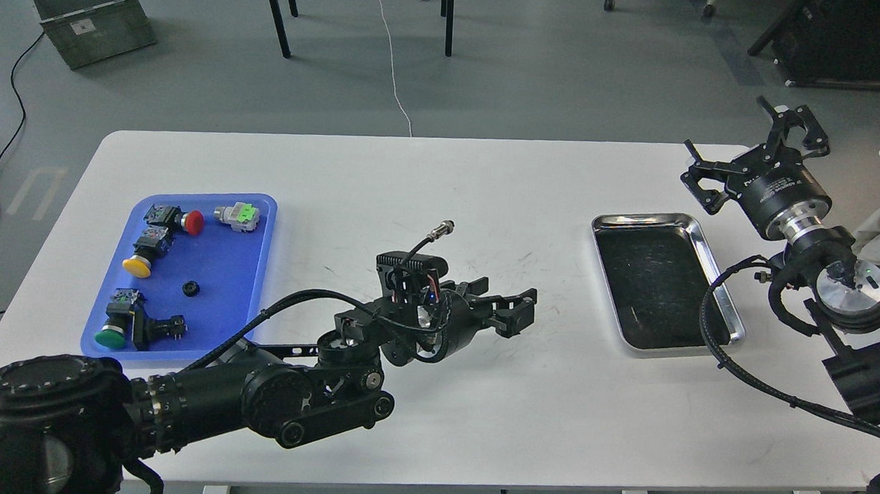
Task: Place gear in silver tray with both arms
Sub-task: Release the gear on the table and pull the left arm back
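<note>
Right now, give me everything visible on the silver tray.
The silver tray is a shiny rectangular metal tray with rounded corners and a raised, polished rim. Its floor looks dark and mirror-like with fine scratches, and nothing lies in it. It sits flat on the white table, toward the right side, long axis running away from the camera. A black cable from the right arm crosses in front of its near right corner; whether it touches cannot be told. Neither gripper touches it.

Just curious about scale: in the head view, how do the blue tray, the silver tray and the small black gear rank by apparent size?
1. Blue tray, largest.
2. Silver tray, somewhat smaller.
3. Black gear, tiny, lying in the blue tray.
</note>
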Action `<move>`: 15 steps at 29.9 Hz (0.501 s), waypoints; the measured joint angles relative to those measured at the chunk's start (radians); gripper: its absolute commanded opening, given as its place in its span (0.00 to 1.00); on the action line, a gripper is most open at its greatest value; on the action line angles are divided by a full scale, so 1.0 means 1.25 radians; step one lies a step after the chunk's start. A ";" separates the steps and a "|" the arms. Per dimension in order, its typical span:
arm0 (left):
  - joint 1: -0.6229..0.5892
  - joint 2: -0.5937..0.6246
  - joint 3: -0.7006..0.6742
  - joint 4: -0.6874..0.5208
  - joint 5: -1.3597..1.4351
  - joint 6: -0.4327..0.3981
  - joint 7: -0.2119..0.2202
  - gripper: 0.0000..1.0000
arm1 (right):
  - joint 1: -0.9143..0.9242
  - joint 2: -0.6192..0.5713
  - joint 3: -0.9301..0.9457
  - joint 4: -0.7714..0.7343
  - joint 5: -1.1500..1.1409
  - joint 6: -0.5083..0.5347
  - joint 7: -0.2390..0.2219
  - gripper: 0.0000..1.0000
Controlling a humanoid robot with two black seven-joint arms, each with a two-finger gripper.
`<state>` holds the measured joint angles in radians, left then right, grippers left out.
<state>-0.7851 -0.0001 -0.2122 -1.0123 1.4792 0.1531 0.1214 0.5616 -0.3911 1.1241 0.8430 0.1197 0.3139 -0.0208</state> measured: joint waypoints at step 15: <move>0.007 0.082 -0.392 -0.012 -0.265 0.071 -0.007 0.98 | 0.106 -0.012 -0.169 0.013 -0.004 -0.001 -0.003 0.99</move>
<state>-0.7761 0.1025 -0.7018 -1.0268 1.1485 0.2418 0.1128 0.6941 -0.4061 0.9128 0.8587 0.1150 0.3122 -0.0246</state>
